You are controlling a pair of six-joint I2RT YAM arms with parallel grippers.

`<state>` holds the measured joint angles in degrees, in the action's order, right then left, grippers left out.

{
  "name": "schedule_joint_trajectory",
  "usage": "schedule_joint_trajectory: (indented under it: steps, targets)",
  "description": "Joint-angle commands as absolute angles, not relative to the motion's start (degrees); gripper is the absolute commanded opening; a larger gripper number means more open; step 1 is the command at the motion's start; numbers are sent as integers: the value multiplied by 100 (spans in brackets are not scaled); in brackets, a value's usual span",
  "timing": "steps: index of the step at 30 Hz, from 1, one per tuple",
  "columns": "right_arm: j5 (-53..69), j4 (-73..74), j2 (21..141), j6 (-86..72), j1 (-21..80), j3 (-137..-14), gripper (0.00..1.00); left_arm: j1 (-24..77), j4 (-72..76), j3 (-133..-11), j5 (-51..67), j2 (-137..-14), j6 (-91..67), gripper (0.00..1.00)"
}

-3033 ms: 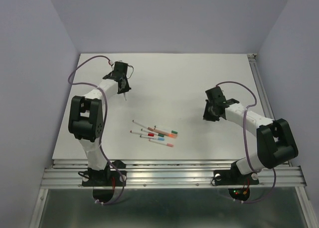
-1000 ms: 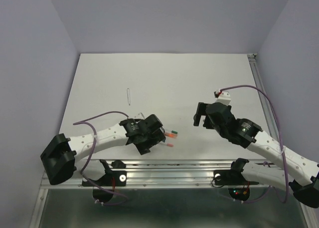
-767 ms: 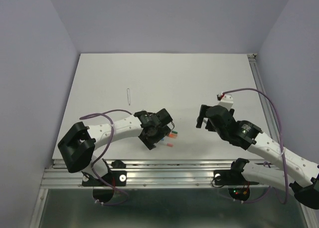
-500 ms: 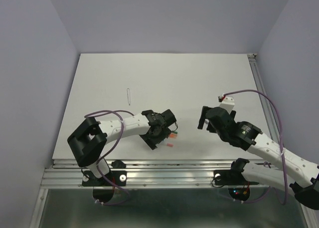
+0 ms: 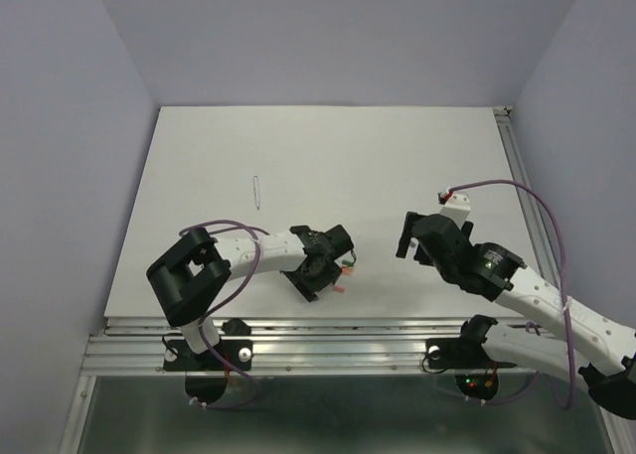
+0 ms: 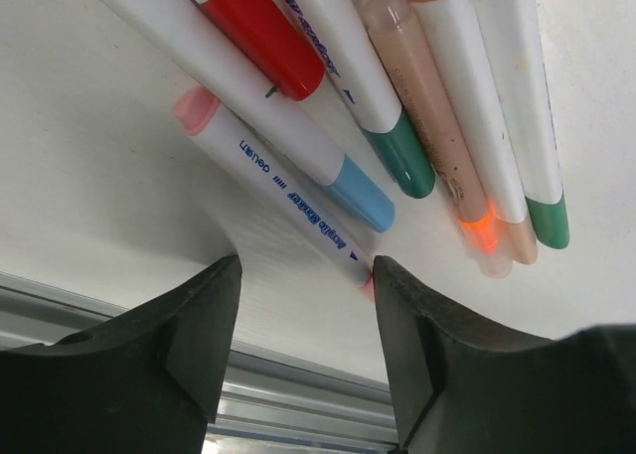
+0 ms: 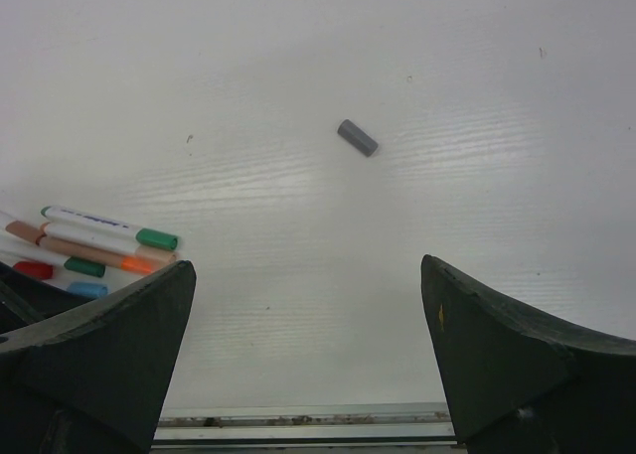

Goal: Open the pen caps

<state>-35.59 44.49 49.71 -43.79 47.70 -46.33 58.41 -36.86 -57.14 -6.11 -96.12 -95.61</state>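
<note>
Several white pens lie in a bunch near the table's front edge, each with its pen cap on: red (image 6: pixel 260 37), blue (image 6: pixel 360 194), green (image 6: pixel 402 156), orange (image 6: pixel 477 230) and a second green (image 6: pixel 549 221). My left gripper (image 6: pixel 306 355) hangs low over the nearest pen (image 6: pixel 283 181), open, and that pen's pink cap (image 6: pixel 368 287) just meets the right finger (image 6: pixel 417 345). From above, the left gripper (image 5: pixel 318 265) covers most of the bunch. My right gripper (image 5: pixel 407 237) hovers open to the right of the pens (image 7: pixel 99 240), holding nothing.
A small grey stub (image 7: pixel 357 137) lies alone on the white table beyond the right gripper. A thin bare barrel (image 5: pixel 256 191) rests farther back on the left. The metal rail (image 5: pixel 338 340) runs along the front edge just in front of the pens.
My left arm has folded in and carried its gripper rightward over the pen bunch, with the jaws opening. The right gripper has risen.
</note>
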Motion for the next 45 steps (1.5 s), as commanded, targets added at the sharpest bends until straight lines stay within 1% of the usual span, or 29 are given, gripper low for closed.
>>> schedule_joint_trajectory:
  steps: [1,4,8,10,11,12,13,18,21,29,31,32,37,40,41,42,45]
  targets:
    - [-3700,4482,4878,-4500,4773,-4553,100,5871,-3683,-5432,-615,-9457,-9703,66]
    - [-3709,4491,4861,-4526,4772,-4579,100,5854,-3744,-5414,-589,-9492,-9686,64]
    - [-3727,4535,4834,-4570,4772,-4579,100,5862,-4340,-5642,-650,-9729,-9650,62]
    - [-3735,4535,4808,-4605,4781,-4579,100,5836,-4360,-5494,-607,-9712,-9711,58]
    - [-3735,4526,4782,-4597,4773,-4579,100,5836,-4264,-5380,-580,-9660,-9738,55]
    - [-3744,4526,4755,-4588,4781,-4588,100,5810,-3993,-5127,-528,-9511,-9764,49]
    - [-3744,4518,4746,-4570,4773,-4579,100,5783,-3851,-4994,-501,-9431,-9773,47]
    - [-3753,4570,4755,-4518,4772,-4658,100,5634,-3533,-4641,-659,-9263,-9747,46]
    - [-3771,4597,4737,-4526,4773,-4667,100,5581,-3428,-4562,-624,-9351,-9677,48]
    - [-3762,4632,4693,-4623,4772,-4649,100,5520,-3357,-4500,-422,-9799,-9703,48]
    - [-3788,4649,4658,-4623,4772,-4667,100,5511,-3392,-4509,-439,-9879,-9686,42]
    - [-3832,4693,4650,-4640,4772,-4684,100,5502,-3419,-4517,-457,-9922,-9694,37]
    - [-3902,4729,4553,-4667,4772,-4711,100,5493,-3603,-4518,-492,-9993,-9677,26]
    - [-3911,4737,4500,-4684,4773,-4702,100,5502,-3656,-4465,-510,-9984,-9633,12]
    - [-3920,4737,4483,-4685,4772,-4702,100,5511,-3674,-4456,-527,-9976,-9633,11]
    - [-3920,4737,4474,-4676,4772,-4711,100,5511,-3709,-4439,-536,-9941,-9607,1]
    - [-3885,4729,4447,-4606,4781,-4720,100,5572,-3805,-4552,-623,-9818,-9501,0]
